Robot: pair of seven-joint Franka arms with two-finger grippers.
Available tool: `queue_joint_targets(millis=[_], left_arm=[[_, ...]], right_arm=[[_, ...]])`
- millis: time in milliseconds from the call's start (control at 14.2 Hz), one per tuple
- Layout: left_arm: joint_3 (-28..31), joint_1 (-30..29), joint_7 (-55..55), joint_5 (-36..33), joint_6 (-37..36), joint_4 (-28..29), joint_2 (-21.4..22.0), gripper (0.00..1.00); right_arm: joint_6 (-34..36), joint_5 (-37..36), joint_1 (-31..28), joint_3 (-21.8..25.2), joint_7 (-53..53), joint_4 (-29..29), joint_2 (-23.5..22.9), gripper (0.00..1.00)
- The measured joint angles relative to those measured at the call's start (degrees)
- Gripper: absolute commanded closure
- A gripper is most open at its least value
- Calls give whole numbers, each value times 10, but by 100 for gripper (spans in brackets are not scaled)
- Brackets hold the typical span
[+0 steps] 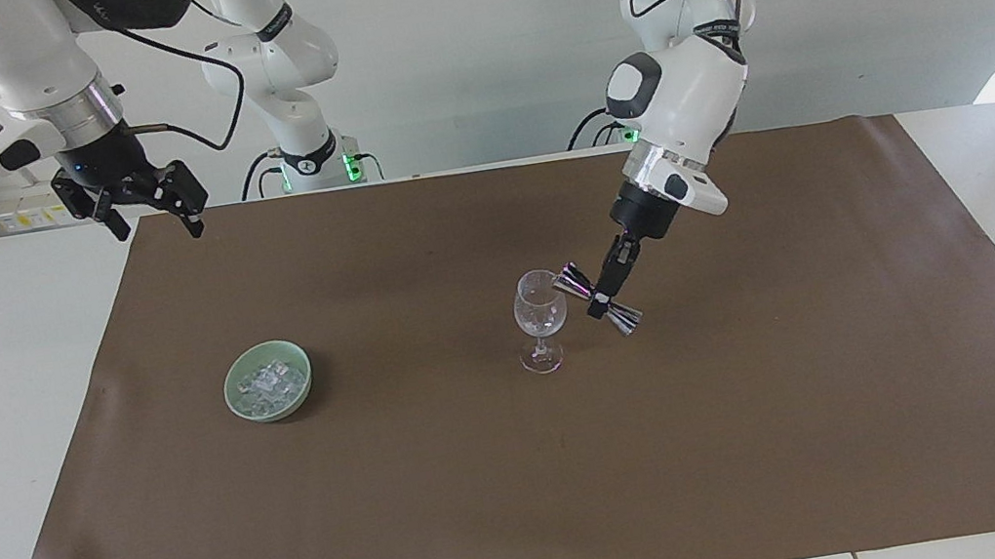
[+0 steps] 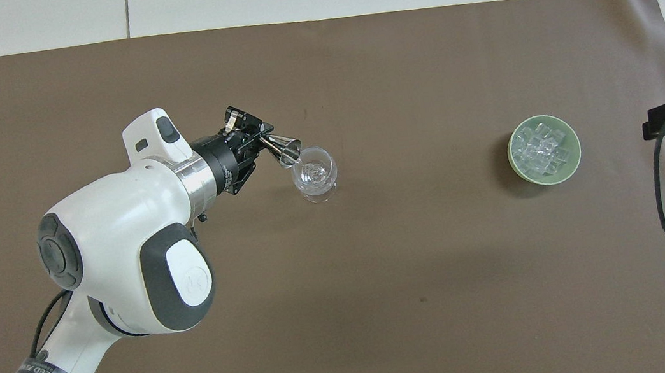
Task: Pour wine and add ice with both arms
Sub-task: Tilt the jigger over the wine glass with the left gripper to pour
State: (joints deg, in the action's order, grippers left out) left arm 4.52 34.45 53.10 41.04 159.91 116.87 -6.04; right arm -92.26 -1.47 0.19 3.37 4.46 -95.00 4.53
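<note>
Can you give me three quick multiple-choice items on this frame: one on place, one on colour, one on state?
1. Where is the ice?
A. In the bowl
B. In the wine glass
C. Loose on the brown mat

2. What colour is the bowl?
A. Red
B. Pale green
C. Black

3. How is the jigger held by the left gripper?
A. Lying flat on the mat
B. Upright over the bowl
C. Tilted, its mouth at the wine glass's rim

Key: 1 A, the chunks sit inside the bowl; 2 B, its rim and wall are pale green; 3 C, the facing view shows it slanted toward the glass. The right gripper waits, open, over the table edge.
</note>
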Motion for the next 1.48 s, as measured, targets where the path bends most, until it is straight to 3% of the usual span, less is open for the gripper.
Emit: queue_joint_targets(millis=[424,1483], left_arm=[[0,13,0,-5,38,4,0,100],[2,26,0,-122,52,13,0,100]], right_arm=[[0,0,0,0,0,-5,2,0],[-13,0,0,-1,0,-25,10,0]])
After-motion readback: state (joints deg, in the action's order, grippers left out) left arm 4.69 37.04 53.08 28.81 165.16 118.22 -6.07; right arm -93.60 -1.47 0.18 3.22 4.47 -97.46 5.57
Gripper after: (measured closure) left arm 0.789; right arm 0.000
